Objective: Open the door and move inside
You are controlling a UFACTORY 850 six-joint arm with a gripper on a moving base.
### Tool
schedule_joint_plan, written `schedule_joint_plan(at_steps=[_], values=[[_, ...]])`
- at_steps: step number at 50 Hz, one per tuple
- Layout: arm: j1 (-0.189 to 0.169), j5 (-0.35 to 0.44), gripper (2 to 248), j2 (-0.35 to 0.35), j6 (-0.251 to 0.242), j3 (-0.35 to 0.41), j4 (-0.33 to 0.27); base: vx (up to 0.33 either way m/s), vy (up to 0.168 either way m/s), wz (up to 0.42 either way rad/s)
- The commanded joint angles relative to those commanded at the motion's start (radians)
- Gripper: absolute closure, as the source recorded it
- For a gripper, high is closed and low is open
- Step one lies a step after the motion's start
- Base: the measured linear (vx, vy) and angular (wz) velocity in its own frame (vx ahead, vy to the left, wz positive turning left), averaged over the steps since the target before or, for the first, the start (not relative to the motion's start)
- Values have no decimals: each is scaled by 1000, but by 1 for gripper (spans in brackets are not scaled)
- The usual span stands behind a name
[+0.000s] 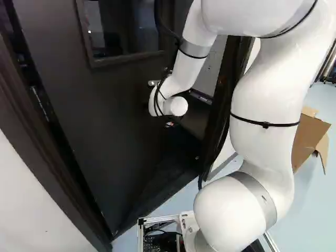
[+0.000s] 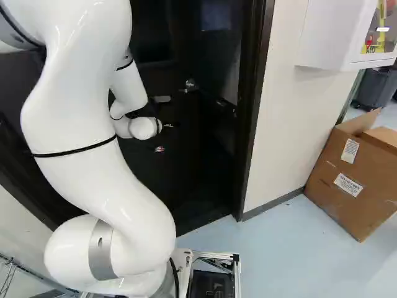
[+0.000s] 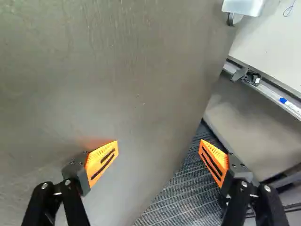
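The big, flat, dark door point(image 1: 105, 126), left of centre in the left base view, is partly open, the black two-fingered gripper point(image 3: 159, 143) is wide open, holding nothing, and going inside comes next.

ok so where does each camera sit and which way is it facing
Left base view: on the base, behind the arm to its left, facing ahead and down at the door; arm right of middle
Right base view: behind, to its right, facing likewise; arm left of middle
Wrist view: on the wrist, looking along open fingers at the door
Base views share arm, door, cardboard box
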Motion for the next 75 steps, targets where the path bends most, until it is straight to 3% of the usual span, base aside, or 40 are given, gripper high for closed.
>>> schedule_joint_plan(at_steps=[75], values=[[165, 0, 3, -75, 0, -89, 199, 0, 0, 0]])
